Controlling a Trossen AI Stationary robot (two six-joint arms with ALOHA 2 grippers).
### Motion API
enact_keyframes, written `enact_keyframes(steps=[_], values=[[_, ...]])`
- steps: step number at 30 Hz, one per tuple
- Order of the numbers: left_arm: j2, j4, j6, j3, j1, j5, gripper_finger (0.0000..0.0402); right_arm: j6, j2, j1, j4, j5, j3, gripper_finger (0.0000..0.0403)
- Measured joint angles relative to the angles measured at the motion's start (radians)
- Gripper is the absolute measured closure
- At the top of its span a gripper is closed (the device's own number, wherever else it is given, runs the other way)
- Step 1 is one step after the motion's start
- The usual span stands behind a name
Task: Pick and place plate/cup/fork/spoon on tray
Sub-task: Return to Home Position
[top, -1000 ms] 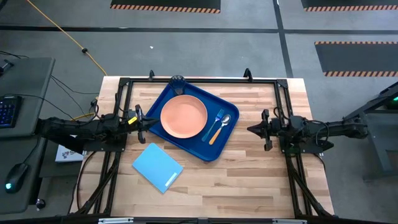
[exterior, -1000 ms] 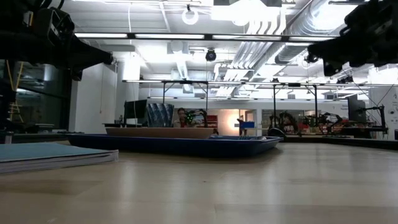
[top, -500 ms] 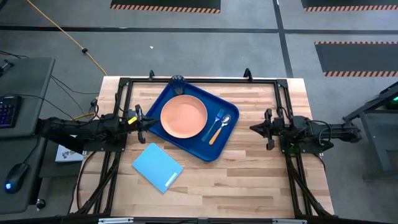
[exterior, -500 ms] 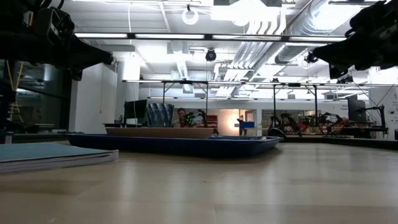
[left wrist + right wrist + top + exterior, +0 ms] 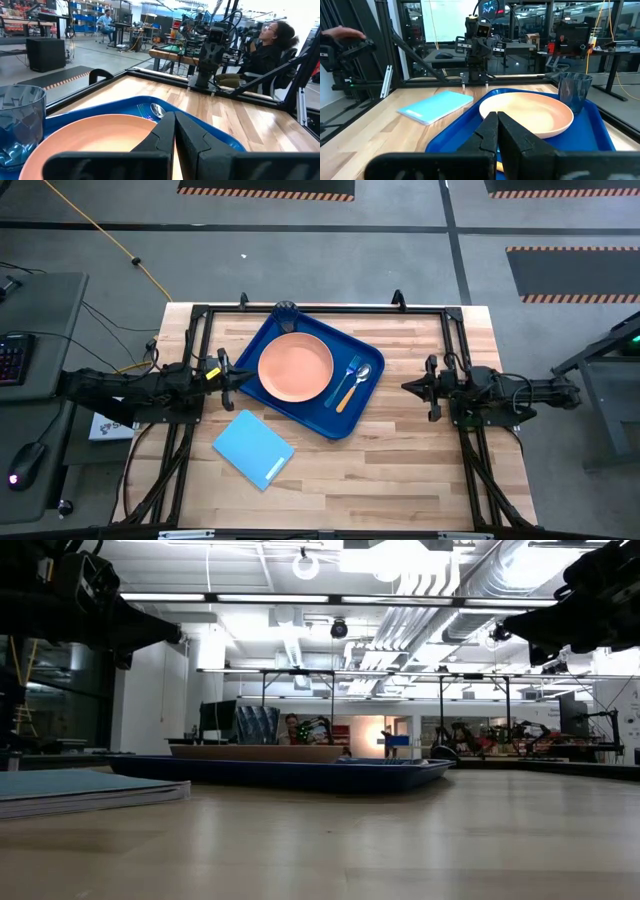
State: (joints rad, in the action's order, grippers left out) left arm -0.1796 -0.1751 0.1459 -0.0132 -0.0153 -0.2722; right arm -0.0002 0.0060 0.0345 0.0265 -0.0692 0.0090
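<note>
The dark blue tray (image 5: pixel 338 420) lies turned at an angle on the middle of the table. The salmon-pink plate (image 5: pixel 295 367) rests flat in it. The dark see-through cup (image 5: pixel 286 311) stands upright in the tray's far corner. The blue-handled fork (image 5: pixel 347 374) and the orange-handled spoon (image 5: pixel 352 387) lie side by side on the tray floor to the right of the plate. My left gripper (image 5: pixel 236 375) hovers shut and empty by the tray's left corner. My right gripper (image 5: pixel 407 387) hovers shut and empty to the right of the tray.
A light-blue flat notebook (image 5: pixel 253 448) lies on the table near the tray's near-left side. A black metal frame (image 5: pixel 320 308) runs along the table's far edge and both sides. Bare wood shows at the near right (image 5: pixel 400 480).
My right gripper has drawn back a little toward the table's right edge, staying shut. The tray and the things in it have not moved.
</note>
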Motion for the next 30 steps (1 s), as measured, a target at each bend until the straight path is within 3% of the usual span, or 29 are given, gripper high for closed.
enact_keyframes(steps=[18, 30], values=[[0.178, 0.077, 0.0, 0.0, 0.037, 0.0, 0.0398, 0.0, 0.0, 0.0, 0.0, 0.001, 0.0, 0.0403], [0.176, 0.127, 0.0, 0.0, 0.036, 0.008, 0.0398, 0.0, 0.0, 0.0, 0.0, 0.002, -0.001, 0.0402]])
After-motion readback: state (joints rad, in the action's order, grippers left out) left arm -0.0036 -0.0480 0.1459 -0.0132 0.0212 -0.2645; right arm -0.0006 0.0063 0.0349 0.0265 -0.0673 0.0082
